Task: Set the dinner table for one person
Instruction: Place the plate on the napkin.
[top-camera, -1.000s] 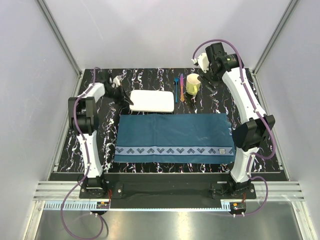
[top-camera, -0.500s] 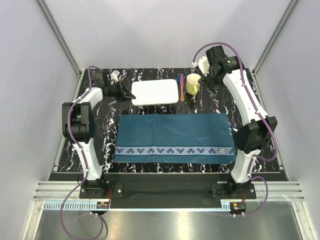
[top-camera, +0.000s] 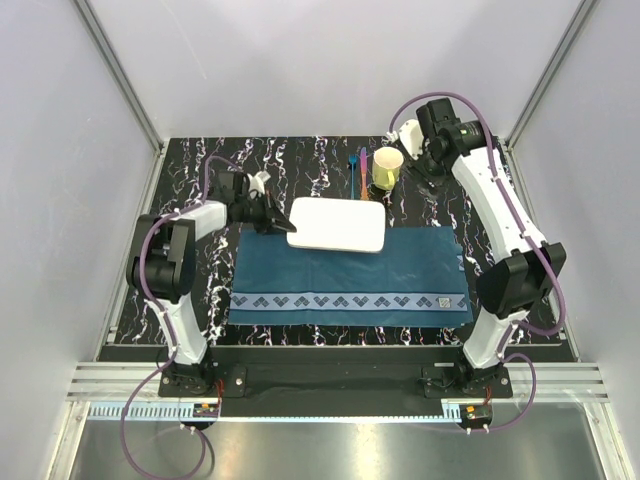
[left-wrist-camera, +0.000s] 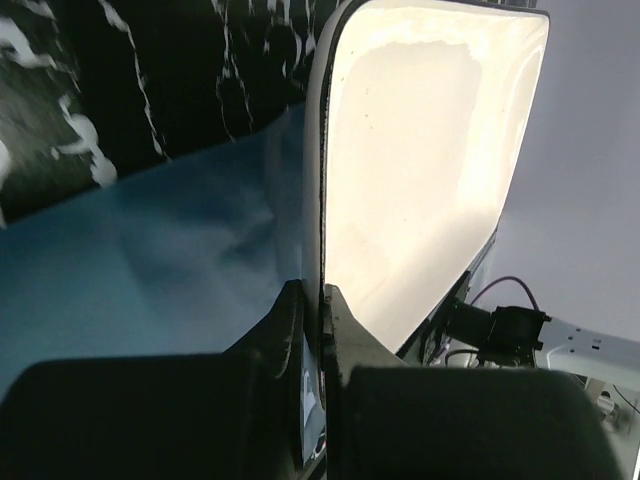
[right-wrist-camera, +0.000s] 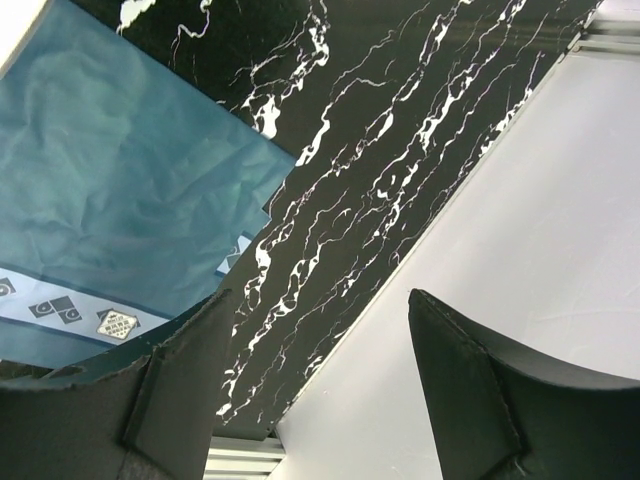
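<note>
The dinner table (top-camera: 200, 300) is a black tabletop with white veins. A teal placemat (top-camera: 350, 285) lies on it. My left gripper (top-camera: 283, 226) is shut on the left edge of a white rectangular plate (top-camera: 340, 225), held over the placemat's far edge. In the left wrist view the fingers (left-wrist-camera: 345, 330) pinch the plate's rim (left-wrist-camera: 322, 200). A yellow cup (top-camera: 387, 167) stands at the back, with a blue utensil (top-camera: 352, 172) and a purple-orange one (top-camera: 364, 172) beside it. My right gripper (top-camera: 425, 168) is open and empty just right of the cup; in its wrist view (right-wrist-camera: 320, 320) nothing is between the fingers.
Grey walls and aluminium frame rails enclose the table on three sides. The table's right edge and wall (right-wrist-camera: 480, 230) show in the right wrist view. Both arm bases stand at the near edge.
My left gripper has carried the white plate from the back of the table toward the placemat, to the right and nearer. My right gripper has stayed open and drawn back slightly.
</note>
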